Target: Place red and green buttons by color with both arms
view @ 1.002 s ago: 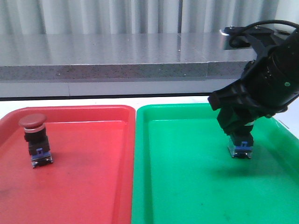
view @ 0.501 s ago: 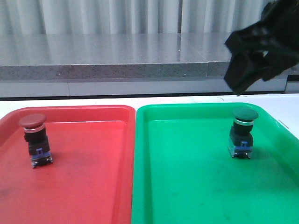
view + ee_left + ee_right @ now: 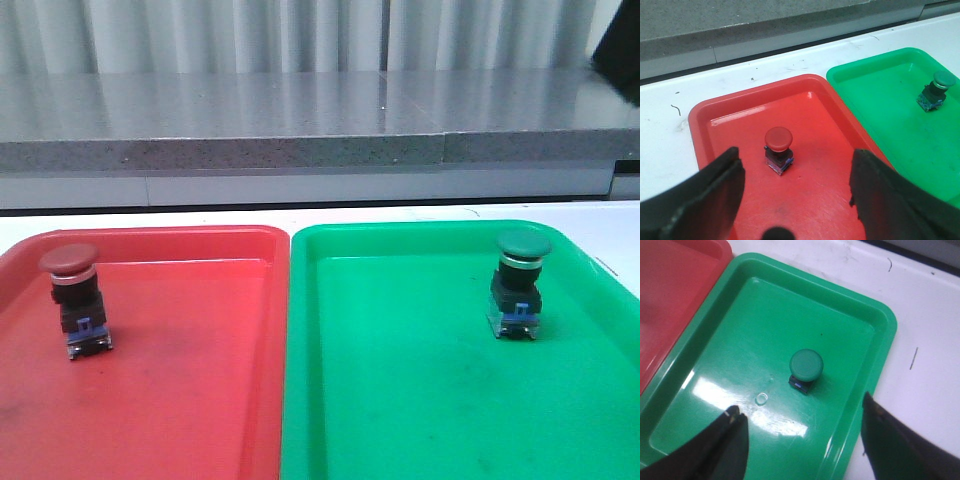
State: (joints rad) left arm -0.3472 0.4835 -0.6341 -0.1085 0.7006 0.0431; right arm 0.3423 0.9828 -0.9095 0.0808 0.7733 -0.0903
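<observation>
Fingers of both grippers, left (image 3: 795, 200) and right (image 3: 805, 440), spread wide, holding nothing. Red button (image 3: 75, 300) stands upright in the red tray (image 3: 200, 400). Green button (image 3: 520, 285) stands in the green tray (image 3: 400, 400).

Table (image 3: 200, 215): white and flat, with a few small dark marks on it.
Ledge (image 3: 250, 125): long, grey and speckled, running across behind the table.
Ledge seam (image 3: 444, 148): a thin line where two pieces meet.
Curtain (image 3: 300, 35): pale, with straight folds, hanging behind the ledge.
Light: bright and even, shining a bit on the ledge top.
</observation>
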